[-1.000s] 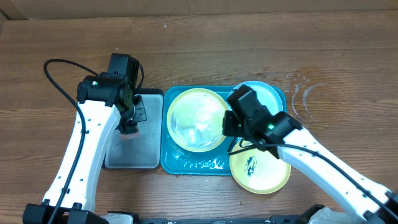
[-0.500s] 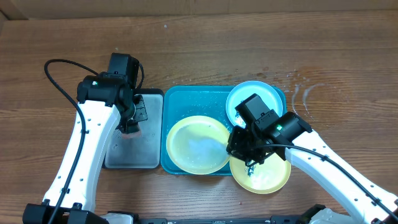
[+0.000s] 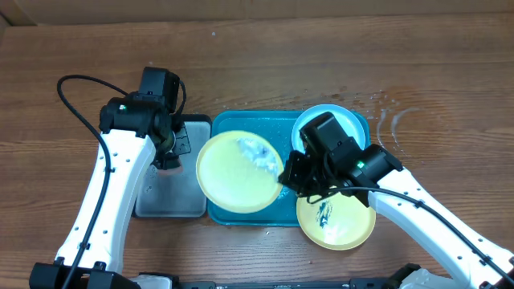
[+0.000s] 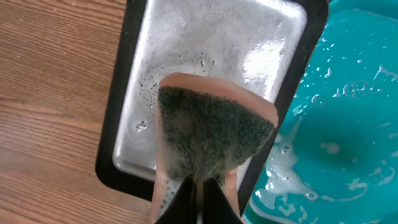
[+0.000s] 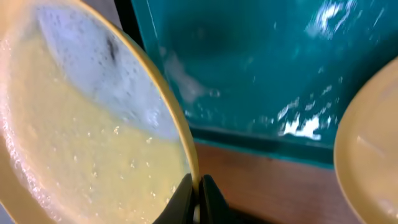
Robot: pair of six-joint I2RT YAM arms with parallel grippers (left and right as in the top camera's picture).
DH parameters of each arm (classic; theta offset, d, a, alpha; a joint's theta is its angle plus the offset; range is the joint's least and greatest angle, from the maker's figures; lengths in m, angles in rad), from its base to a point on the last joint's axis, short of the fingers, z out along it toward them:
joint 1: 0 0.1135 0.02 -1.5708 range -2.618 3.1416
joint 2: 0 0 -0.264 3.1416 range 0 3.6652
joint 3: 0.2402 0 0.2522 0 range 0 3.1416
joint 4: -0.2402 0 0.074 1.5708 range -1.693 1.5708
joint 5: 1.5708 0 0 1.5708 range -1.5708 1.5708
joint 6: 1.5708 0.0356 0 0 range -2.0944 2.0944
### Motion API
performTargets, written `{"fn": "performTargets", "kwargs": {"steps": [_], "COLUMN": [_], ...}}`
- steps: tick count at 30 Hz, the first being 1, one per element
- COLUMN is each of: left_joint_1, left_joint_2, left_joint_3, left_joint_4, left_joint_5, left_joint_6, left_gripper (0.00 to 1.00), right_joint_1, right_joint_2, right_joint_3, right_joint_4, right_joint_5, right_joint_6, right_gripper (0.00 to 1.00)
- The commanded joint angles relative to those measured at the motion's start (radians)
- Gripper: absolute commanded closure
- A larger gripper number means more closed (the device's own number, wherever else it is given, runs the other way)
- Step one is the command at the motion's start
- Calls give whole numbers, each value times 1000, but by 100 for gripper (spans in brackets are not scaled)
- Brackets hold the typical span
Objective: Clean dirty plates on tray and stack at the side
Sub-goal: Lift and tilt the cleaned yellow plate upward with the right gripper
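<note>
Shifted left since the last look: yellow-green plate (image 3: 237, 171), tilted, now overhanging the left rim of the teal tray (image 3: 273, 122) toward the grey tray (image 3: 173, 197). My right tool (image 5: 198, 186) is clamped on its rim. My left tool (image 4: 199, 188) is pinched on the sponge (image 4: 211, 134), soapy, above the grey tray.

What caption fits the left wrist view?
Left gripper pinches a soapy sponge over the grey tray, beside the teal tray.

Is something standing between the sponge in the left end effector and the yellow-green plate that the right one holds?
Nothing visible does. The sponge hangs over the grey tray; the plate, held by the right end effector, is just beside it.
</note>
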State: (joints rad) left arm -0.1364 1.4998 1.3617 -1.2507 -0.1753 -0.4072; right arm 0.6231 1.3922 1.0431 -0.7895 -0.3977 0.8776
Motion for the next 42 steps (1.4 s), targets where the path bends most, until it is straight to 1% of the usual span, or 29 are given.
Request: {"fn": "performTargets", "kwargs": {"steps": [1, 7, 11, 16, 22, 25, 29, 32, 38, 42], "left_joint_1": [7, 7, 7, 7, 7, 7, 7, 7, 7, 7], "left_joint_2": [4, 13, 37, 83, 116, 116, 116, 116, 116, 116], "left_joint_3": [-5, -5, -5, -6, -6, -6, -7, -7, -7, -7], "left_joint_4": [3, 19, 25, 25, 26, 32, 33, 33, 34, 39], "left_joint_5": [8, 8, 9, 12, 20, 20, 20, 20, 29, 36], "left_joint_6": [30, 30, 30, 30, 29, 29, 26, 26, 26, 26], "left_gripper": [96, 96, 96, 96, 96, 96, 95, 96, 96, 96], "right_joint_1": [-1, -2, -2, -2, -1, 0, 12, 41, 122, 172], "right_joint_2": [-20, -20, -20, -20, -20, -20, -20, -20, -16, 11], "right_joint_3": [4, 4, 4, 9, 56, 105, 181, 228, 274, 274], "right_joint_4": [56, 137, 134, 96, -19, -92, -183, -220, -298, -332], "right_joint_5": [204, 426, 588, 676, 780, 812, 852, 878, 1028, 1105], "right_joint_6": [-61, -169, -287, -393, -445, -506, -527, -580, -665, -673], "right_gripper": [96, 96, 96, 96, 96, 96, 96, 96, 96, 96]}}
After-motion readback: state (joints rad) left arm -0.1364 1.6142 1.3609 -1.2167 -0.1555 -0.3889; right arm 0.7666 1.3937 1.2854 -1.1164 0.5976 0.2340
